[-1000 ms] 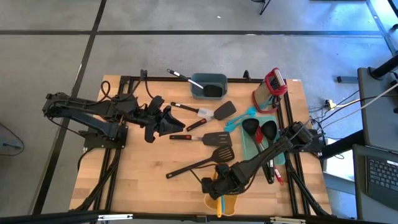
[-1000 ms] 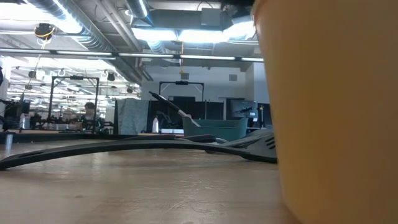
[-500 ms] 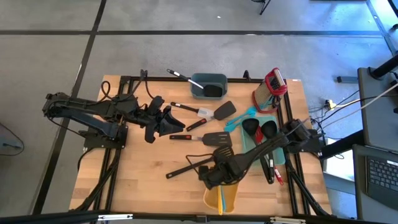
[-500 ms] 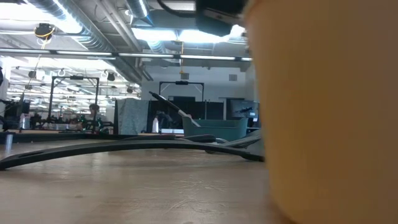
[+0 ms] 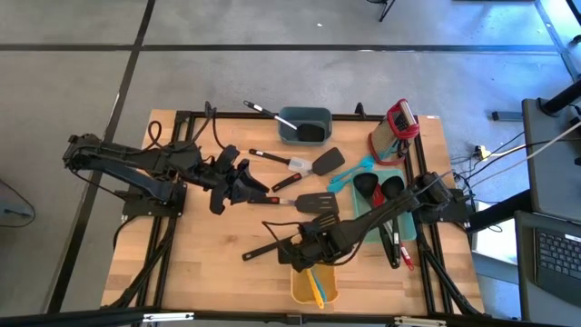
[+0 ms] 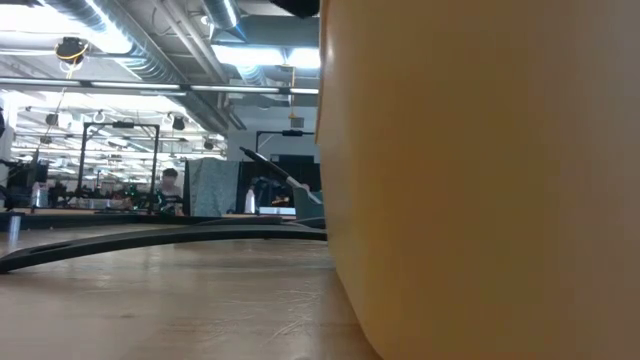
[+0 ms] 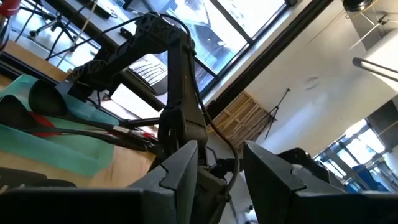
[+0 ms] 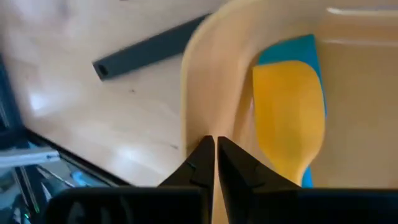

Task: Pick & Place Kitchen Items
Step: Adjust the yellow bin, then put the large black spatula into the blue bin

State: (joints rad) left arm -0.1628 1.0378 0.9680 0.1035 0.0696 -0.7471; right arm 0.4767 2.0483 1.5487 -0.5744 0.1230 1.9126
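From above, the right hand (image 5: pixel 295 257) sits at the near middle of the wooden surface (image 5: pixel 200 263), its fingers pinched together on the rim of the yellow container (image 5: pixel 314 284), which holds an orange-headed spatula (image 5: pixel 317 288) and something teal. Just beside this hand lies a long black turner (image 5: pixel 290 240), its handle running out toward the left arm's side and its slotted head by the right arm, so the right hand is plainly the nearer one to it. The left hand (image 5: pixel 251 184) hangs over the surface further back, fingers partly apart and empty, close to a red-trimmed black turner (image 5: pixel 300 201); more utensils lie on the teal mat (image 5: pixel 368 216) and beside the grey bin (image 5: pixel 305 124). At surface level, the yellow container's wall (image 6: pixel 480 180) fills most of the picture and hides both hands; only a dark handle (image 6: pixel 160 238) shows crossing the wood. The left wrist view looks past its own parted fingers (image 7: pixel 180 174) at the right arm (image 7: pixel 177 93) and black ladles (image 7: pixel 37 102) on the mat. The right wrist view shows its fingertips (image 8: pixel 202 158) meeting on the container's rim (image 8: pixel 205 93), with the orange spatula head (image 8: pixel 289 112) inside and a dark handle end (image 8: pixel 146 50) on the wood outside.
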